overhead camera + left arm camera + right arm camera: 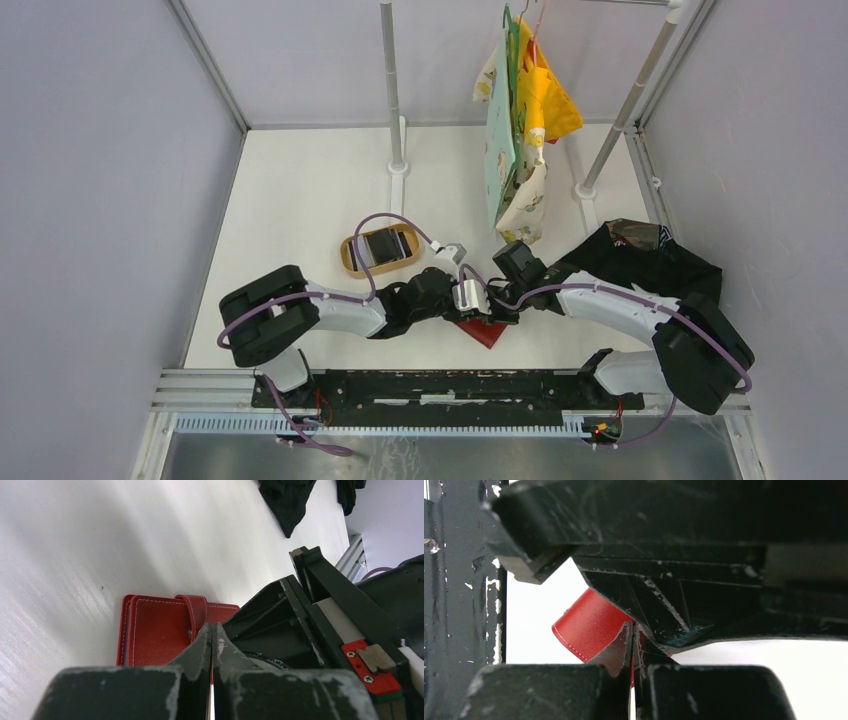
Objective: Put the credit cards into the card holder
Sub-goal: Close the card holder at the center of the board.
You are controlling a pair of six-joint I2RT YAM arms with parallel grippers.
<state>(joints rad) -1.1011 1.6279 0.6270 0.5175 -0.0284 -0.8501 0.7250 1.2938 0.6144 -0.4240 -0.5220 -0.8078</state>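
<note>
The card holder [155, 630] lies directly ahead of the left gripper [212, 627], closed tight at its snap tab [197, 611], while the right gripper [633, 627] apparently pinches its flap [589, 625]; opening seems the step in hand, so next the flap needs lifting clear.

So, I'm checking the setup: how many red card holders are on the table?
1. The red card holder lies near the front edge of the table, partly hidden where the left arm and right arm meet. Another could hide under the black cloth.
</note>
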